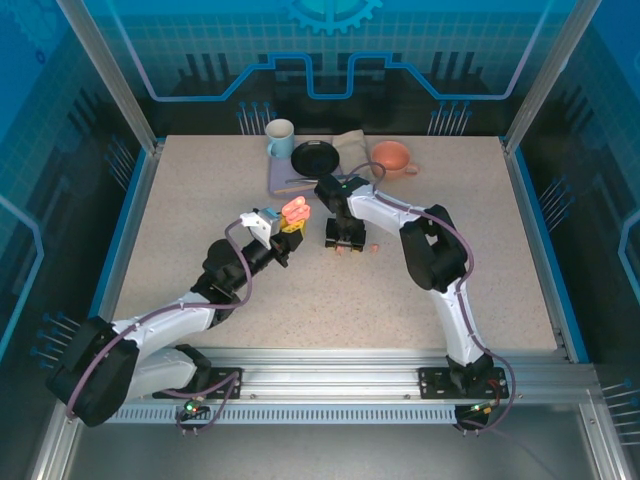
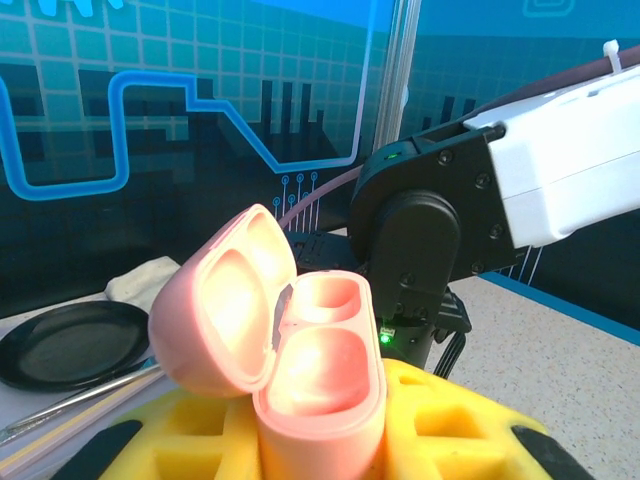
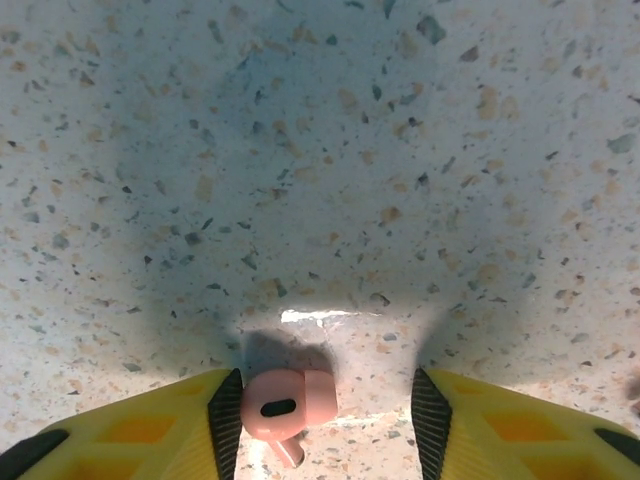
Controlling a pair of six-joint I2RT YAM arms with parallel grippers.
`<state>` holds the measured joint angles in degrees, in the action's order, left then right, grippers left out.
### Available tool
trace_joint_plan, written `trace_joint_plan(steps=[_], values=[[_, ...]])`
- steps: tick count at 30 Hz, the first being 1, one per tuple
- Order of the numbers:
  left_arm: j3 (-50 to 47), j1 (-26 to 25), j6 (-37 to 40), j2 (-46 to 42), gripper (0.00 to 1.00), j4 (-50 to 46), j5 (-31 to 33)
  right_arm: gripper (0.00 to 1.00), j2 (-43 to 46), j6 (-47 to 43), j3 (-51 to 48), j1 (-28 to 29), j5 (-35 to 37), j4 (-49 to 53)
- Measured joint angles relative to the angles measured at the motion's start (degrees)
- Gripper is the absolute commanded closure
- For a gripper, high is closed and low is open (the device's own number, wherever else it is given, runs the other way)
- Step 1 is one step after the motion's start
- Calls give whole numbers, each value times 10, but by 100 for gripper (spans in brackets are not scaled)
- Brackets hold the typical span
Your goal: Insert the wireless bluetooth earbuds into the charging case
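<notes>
Salmon-pink bud (image 3: 285,402): hard glossy plastic, almost weightless, rounded and slick. You should expect it to roll or squirt out of an off-centre pinch.
Where it lies: flat on the speckled table (image 3: 320,150), low centre of the right wrist view. Its stem points toward the bottom edge, and its body touches the yellow pad at frame left and stands clear of the other pad.
Where to hold: take it across the fat round body, not the thin stem, and close slowly and squarely.
Right gripper (image 3: 325,420): jaws apart on either side of the bud, nothing pinched yet.
Left gripper (image 1: 290,222): clamped tight on the charging case (image 2: 320,370), holding it by the lower shell near the centre of the top view.
Case handling: a stiff, smooth pebble shell. Its lid is swung open to frame left, and it will probably slip if you knock it.
Count, buds: two pink ones. One is between your right fingers; the second pink bud (image 1: 372,246) lies on the table just right of that gripper.
Count, cases: one.
Count, wells: two, both empty.
</notes>
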<state>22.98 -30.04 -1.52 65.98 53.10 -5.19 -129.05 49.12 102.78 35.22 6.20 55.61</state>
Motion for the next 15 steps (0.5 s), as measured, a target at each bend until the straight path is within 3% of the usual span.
trace_joint_plan(steps=[15], values=[[0,0,0,-1,100,0,0,59,-4,6,1,0,-2,-2]])
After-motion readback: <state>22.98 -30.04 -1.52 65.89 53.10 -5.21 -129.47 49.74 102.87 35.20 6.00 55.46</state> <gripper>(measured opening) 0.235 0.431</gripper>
